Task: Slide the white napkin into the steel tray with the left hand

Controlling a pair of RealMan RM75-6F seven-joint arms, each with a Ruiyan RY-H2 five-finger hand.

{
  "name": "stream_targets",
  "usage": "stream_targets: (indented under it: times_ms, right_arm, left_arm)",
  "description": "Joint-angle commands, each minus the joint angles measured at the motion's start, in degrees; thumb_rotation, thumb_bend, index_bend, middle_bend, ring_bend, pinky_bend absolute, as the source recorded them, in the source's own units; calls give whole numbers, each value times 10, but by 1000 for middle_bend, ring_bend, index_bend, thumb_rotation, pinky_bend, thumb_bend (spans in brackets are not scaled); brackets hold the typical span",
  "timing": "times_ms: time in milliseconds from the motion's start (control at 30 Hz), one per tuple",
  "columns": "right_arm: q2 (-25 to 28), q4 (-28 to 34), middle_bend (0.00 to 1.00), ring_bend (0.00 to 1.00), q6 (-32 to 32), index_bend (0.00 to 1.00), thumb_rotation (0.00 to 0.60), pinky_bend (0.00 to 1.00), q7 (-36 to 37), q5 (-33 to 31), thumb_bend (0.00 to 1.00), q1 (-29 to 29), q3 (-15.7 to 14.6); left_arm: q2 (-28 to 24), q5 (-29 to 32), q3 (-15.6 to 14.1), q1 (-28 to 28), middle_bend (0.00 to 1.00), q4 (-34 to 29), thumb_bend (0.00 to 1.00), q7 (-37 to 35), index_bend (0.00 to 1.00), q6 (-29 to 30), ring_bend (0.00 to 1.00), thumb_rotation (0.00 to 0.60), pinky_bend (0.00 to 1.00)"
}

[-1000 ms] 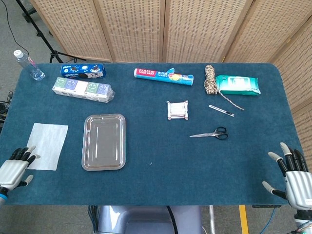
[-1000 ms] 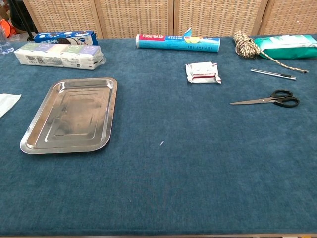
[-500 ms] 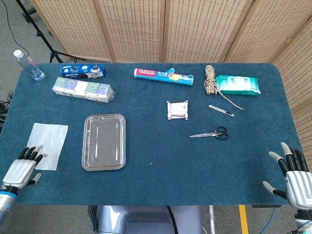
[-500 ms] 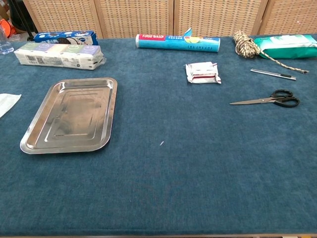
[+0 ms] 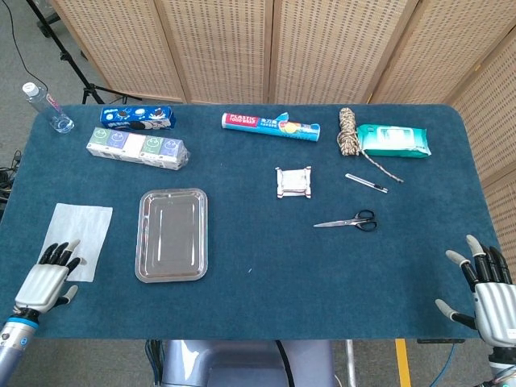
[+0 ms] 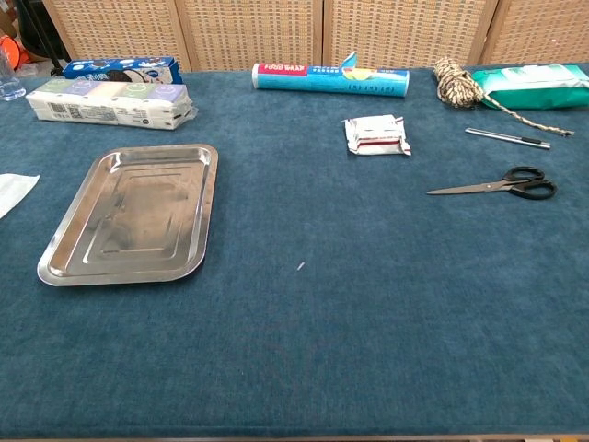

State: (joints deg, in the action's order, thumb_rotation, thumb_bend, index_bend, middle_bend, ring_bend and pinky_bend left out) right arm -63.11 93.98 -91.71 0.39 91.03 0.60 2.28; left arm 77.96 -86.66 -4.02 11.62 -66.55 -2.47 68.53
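The white napkin (image 5: 81, 235) lies flat on the blue table at the left; only its corner (image 6: 13, 192) shows at the left edge of the chest view. The steel tray (image 5: 172, 235) sits just right of it, empty (image 6: 132, 214). My left hand (image 5: 48, 280) hovers over the napkin's near edge, fingers spread and pointing toward it, holding nothing. My right hand (image 5: 484, 290) is at the table's near right corner, fingers apart and empty. Neither hand shows in the chest view.
Along the back lie a water bottle (image 5: 48, 107), a cookie box (image 5: 137, 118), a tissue pack (image 5: 139, 147), a wrap roll (image 5: 271, 124), a rope coil (image 5: 349, 131) and wet wipes (image 5: 393, 139). A small packet (image 5: 293, 181), a pen (image 5: 367, 183) and scissors (image 5: 348, 221) lie mid-right.
My left hand has moved right and slightly forward from the table's left edge, coming over the napkin's near edge. The right hand has barely moved.
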Motion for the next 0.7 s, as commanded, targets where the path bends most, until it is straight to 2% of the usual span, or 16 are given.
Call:
stream_targets:
  times_ms: [33, 167, 700]
  right_arm:
    - [0, 0, 0, 0, -1, 207, 600, 0, 0, 0, 53, 0, 0]
    - [0, -1, 0, 0, -2, 206, 600, 0, 2, 0, 53, 0, 1]
    - [0, -2, 0, 0, -6, 206, 600, 0, 6, 1, 53, 2, 2]
  left_arm:
    - [2, -1, 1, 1, 0, -1, 358, -2, 397, 2, 0, 600, 0]
    - [4, 0, 1, 1, 0, -2, 359, -2, 437, 1, 0, 600, 0]
    - [21, 0, 2, 3, 0, 11, 362, 8, 439, 4, 0, 600, 0]
